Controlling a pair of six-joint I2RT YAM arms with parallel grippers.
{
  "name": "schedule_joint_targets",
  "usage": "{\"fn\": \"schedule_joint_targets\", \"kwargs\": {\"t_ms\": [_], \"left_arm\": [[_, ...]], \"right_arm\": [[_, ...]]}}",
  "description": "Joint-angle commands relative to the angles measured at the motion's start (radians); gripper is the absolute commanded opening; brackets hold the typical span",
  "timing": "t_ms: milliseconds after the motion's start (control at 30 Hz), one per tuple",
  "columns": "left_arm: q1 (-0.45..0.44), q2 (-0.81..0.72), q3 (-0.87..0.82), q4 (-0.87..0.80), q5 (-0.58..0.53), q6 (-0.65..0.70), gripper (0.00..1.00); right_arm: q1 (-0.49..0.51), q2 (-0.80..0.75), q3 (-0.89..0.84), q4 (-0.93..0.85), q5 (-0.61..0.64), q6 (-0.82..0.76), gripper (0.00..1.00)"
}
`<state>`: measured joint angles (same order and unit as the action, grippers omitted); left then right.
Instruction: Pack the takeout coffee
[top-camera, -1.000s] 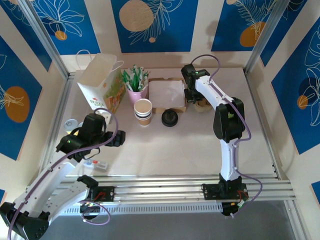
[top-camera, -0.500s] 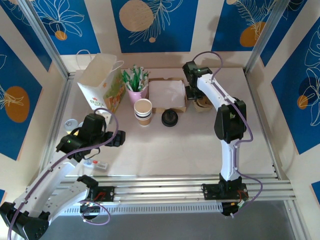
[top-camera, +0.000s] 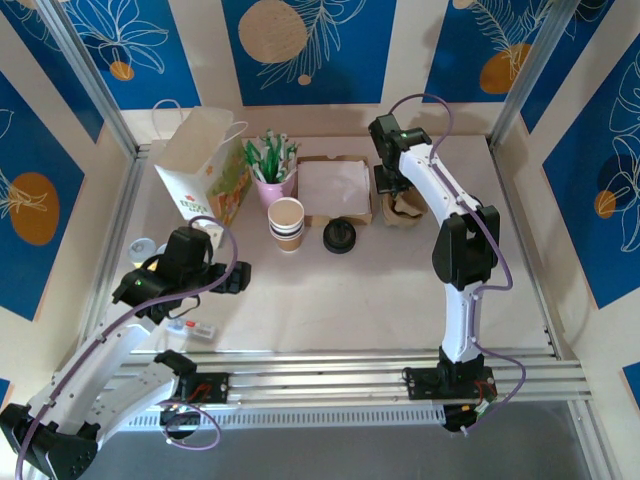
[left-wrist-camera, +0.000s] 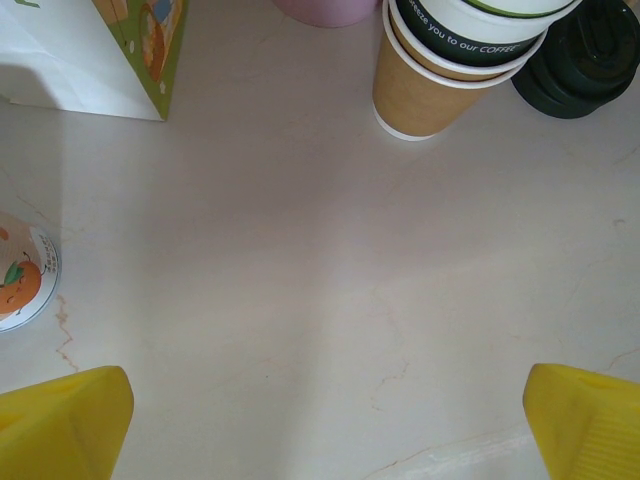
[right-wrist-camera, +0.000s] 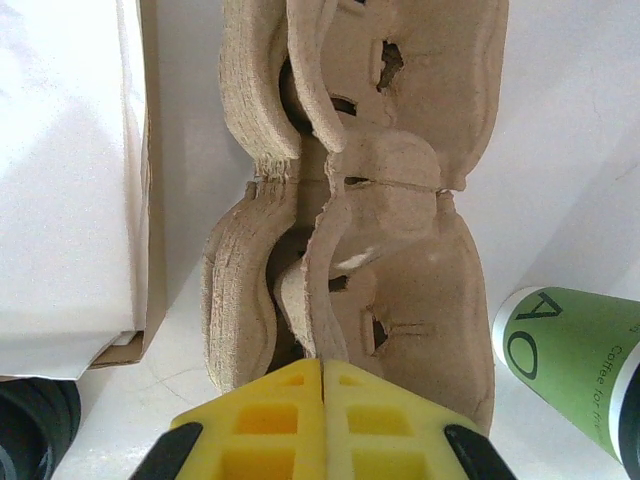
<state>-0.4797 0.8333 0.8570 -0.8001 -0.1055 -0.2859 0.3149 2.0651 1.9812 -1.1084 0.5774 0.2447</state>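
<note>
Coffee (right-wrist-camera: 575, 360) sits on the tabletop (right-wrist-camera: 560, 120) just beside the carrier stack (right-wrist-camera: 400, 250), untouched. Right fingers (right-wrist-camera: 285, 410) have just closed fully, seemingly pinching the top carrier's ridge, so a carrier probably gets pulled first. Left fingers (left-wrist-camera: 60, 420) are wide open and empty.

Far left: white paper bag (top-camera: 205, 165) upright | just beside it: pink pot of green-and-white sticks (top-camera: 272, 172) | in front: stack of beige cups (top-camera: 286, 223), pile of black lids (top-camera: 339, 236) | behind them: box of white napkins (top-camera: 333, 188) | right gripper (top-camera: 390, 185) down at pulp cup carriers (top-camera: 410, 205) | left gripper (top-camera: 240, 278) over bare table (top-camera: 340, 300), near left
</note>
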Motion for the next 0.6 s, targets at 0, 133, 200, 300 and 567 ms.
{"fn": "schedule_joint_targets", "kwargs": {"t_ms": [0, 133, 200, 300, 567], "left_arm": [[0.009, 0.001, -0.005, 0.007, 0.009, 0.011, 1.0], [0.009, 0.001, -0.006, 0.007, 0.01, 0.011, 1.0], [0.009, 0.002, -0.006, 0.008, 0.012, 0.011, 1.0], [0.009, 0.004, -0.006, 0.009, 0.012, 0.013, 1.0], [0.009, 0.005, -0.006, 0.009, 0.013, 0.013, 1.0]], "right_arm": [[0.004, -0.048, 0.041, -0.029, 0.019, 0.014, 0.0], [0.005, -0.057, 0.06, -0.042, 0.035, 0.012, 0.0], [0.004, -0.067, 0.064, -0.042, 0.04, 0.012, 0.0], [0.003, -0.082, 0.075, -0.042, 0.049, 0.013, 0.0], [0.003, -0.109, 0.094, -0.05, 0.056, 0.014, 0.0]]}}
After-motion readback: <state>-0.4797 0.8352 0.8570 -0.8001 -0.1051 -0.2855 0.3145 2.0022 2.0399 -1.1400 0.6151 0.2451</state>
